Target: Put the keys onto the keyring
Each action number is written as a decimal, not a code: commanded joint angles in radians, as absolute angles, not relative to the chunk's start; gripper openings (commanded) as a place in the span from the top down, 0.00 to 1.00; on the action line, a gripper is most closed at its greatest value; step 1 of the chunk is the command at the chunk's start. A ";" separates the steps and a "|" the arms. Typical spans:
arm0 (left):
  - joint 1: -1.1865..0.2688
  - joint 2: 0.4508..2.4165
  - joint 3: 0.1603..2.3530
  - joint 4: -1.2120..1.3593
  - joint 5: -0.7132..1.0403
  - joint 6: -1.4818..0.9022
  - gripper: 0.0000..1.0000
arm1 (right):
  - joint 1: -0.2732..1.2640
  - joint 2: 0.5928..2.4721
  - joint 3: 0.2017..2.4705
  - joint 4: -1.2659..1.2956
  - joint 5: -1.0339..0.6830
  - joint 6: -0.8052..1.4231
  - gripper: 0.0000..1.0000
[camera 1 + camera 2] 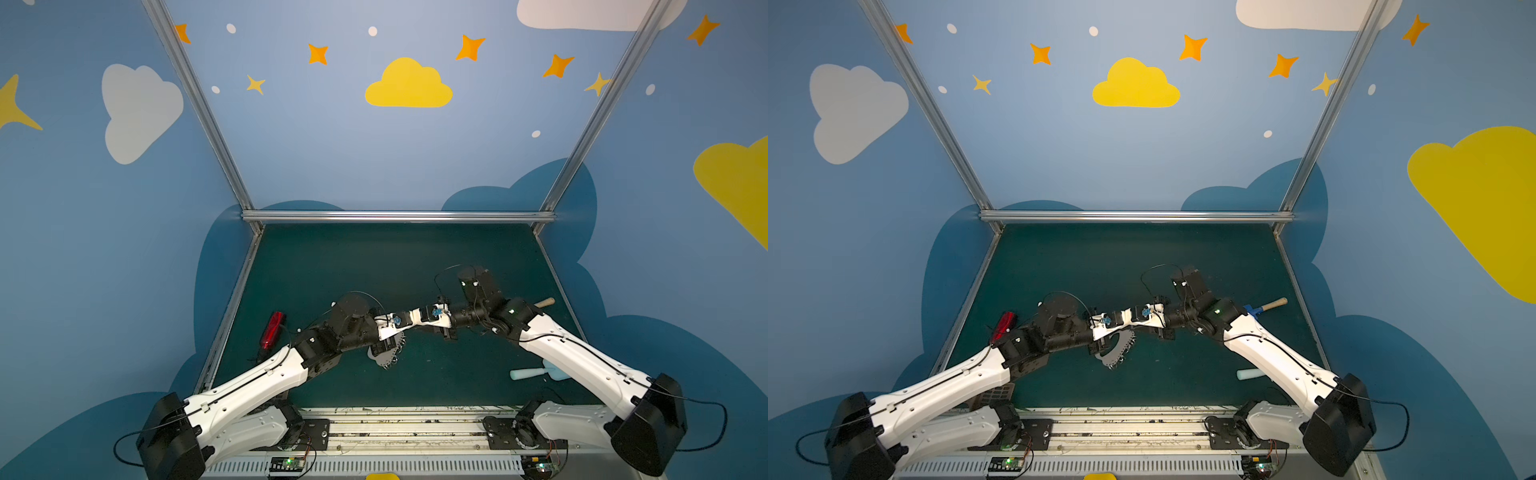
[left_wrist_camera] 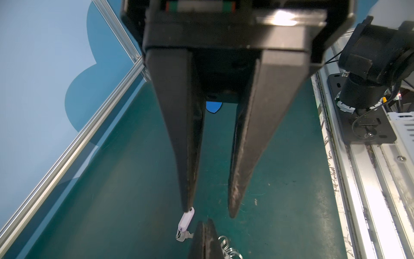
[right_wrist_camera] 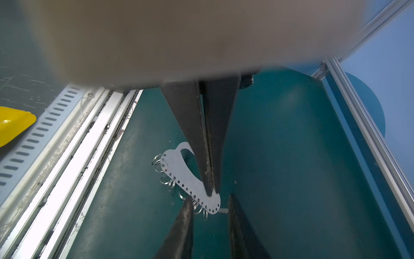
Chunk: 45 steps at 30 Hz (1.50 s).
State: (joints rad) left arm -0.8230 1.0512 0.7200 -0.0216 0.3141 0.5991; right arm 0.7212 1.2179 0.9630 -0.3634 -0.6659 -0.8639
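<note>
The keyring (image 3: 179,164), a flat grey half-moon plate with rim holes and several split rings, hangs just above the green table; it also shows in both top views (image 1: 384,359) (image 1: 1115,353). My left gripper (image 3: 211,191) is shut on the plate near its rim, and its closed tips (image 2: 205,224) show in the left wrist view. My right gripper (image 2: 210,213) stands open facing it, with one fingertip (image 2: 187,207) touching the key (image 2: 186,222), which has a pale white head. The key's head and blade tip (image 3: 224,210) show past the plate. Whether the key sits on a ring I cannot tell.
A red oblong gadget (image 1: 272,330) lies at the left. A pale blue spatula (image 1: 532,373) lies at the right front, and a wooden-handled tool (image 1: 1273,305) lies behind the right arm. Aluminium rails (image 3: 94,139) border the table's front edge.
</note>
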 commanded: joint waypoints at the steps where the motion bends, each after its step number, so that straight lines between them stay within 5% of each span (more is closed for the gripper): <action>1: -0.828 1.047 0.723 -0.026 0.287 0.553 0.96 | 0.718 1.199 0.913 -0.350 -0.628 -0.814 0.74; 12: -0.746 1.026 0.634 0.002 0.164 0.342 0.85 | 0.738 1.222 0.842 -0.304 -0.490 -0.319 0.77; 18: -0.672 1.009 0.589 0.057 0.146 0.199 0.55 | 0.877 1.337 0.795 -0.236 -0.296 -0.048 0.79; 22: -0.638 0.977 0.550 0.074 0.107 0.142 0.46 | 0.933 1.413 0.799 -0.218 -0.268 0.073 0.82; 32: -0.595 0.938 0.481 0.084 0.071 0.122 0.46 | 1.049 1.590 0.844 -0.273 -0.196 0.304 0.87; 45: -0.595 0.915 0.450 0.103 0.114 0.179 0.49 | 1.053 1.666 0.847 -0.193 -0.210 0.269 0.84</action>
State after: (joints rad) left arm -0.5976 0.9207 0.4545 0.0799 0.0921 0.1562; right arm 1.0500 1.6375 0.8211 -0.1947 -0.2256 0.2729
